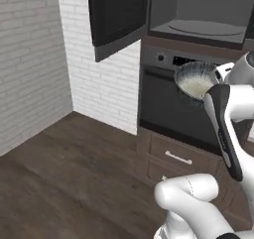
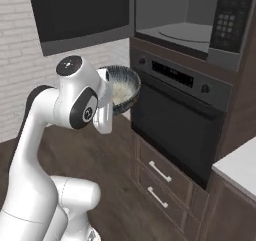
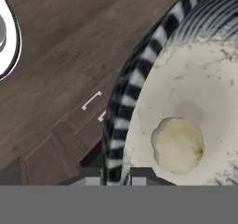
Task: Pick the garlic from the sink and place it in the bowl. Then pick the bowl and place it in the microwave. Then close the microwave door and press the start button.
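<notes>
The bowl point(image 1: 196, 82) point(image 2: 122, 89) hangs in the air in front of the oven, below the microwave's opening. It has a dark speckled outside point(image 3: 139, 79) and a whitish inside. The pale garlic point(image 3: 179, 144) lies on the bowl's bottom. My gripper point(image 3: 116, 175) is shut on the bowl's rim, one finger inside and one outside. The microwave point(image 1: 203, 15) point(image 2: 170, 15) stands open, with a grey cavity and a round turntable point(image 2: 187, 32). The microwave door point(image 1: 116, 15) point(image 2: 80, 15) is swung out to the left. A keypad panel point(image 2: 225, 20) sits to the right of the cavity.
A black oven point(image 1: 173, 104) point(image 2: 175, 115) sits under the microwave, with wooden drawers point(image 2: 160, 185) below it. A pale counter corner point(image 2: 240, 165) shows at the right. A white brick wall point(image 1: 34, 59) stands left, over a dark wood floor point(image 1: 64, 173).
</notes>
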Tool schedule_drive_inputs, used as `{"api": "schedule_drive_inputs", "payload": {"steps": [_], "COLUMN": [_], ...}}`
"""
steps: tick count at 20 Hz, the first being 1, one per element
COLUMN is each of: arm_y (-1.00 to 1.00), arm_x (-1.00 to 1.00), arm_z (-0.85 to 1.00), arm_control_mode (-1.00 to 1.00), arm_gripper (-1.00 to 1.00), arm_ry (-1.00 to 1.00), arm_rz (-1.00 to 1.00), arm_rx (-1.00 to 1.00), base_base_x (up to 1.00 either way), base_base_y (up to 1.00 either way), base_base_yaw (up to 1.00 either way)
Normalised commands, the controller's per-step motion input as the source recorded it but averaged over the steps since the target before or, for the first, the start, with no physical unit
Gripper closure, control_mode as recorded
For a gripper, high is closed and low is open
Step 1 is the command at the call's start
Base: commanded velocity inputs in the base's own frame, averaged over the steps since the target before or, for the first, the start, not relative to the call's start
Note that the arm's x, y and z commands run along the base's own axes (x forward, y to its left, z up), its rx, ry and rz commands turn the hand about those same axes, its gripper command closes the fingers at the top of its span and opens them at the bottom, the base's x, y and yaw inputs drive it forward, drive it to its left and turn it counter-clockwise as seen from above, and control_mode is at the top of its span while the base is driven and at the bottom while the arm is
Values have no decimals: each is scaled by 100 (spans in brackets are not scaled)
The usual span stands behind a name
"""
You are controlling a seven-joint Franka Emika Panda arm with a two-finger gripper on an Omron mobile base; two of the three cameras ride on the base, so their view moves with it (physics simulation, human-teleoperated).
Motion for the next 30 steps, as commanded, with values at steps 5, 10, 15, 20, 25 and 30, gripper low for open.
{"api": "schedule_drive_inputs", "payload": {"steps": [5, 10, 15, 20, 25, 30], "arm_y": [0, 0, 0, 0, 0, 0], "arm_x": [0, 0, 0, 0, 0, 0], "arm_z": [0, 0, 0, 0, 0, 0], "arm_control_mode": [100, 100, 100, 100, 100, 100], "arm_gripper": [100, 100, 100, 100, 100, 100], "arm_ry": [0, 0, 0, 0, 0, 0], "arm_rz": [0, 0, 0, 0, 0, 0], "arm_rx": [0, 0, 0, 0, 0, 0], "base_base_x": [70, 75, 64, 68, 79, 40], "base_base_y": [26, -14, 1, 0, 0, -4], "base_base_yaw": [-22, -14, -32, -23, -8, 7]}}
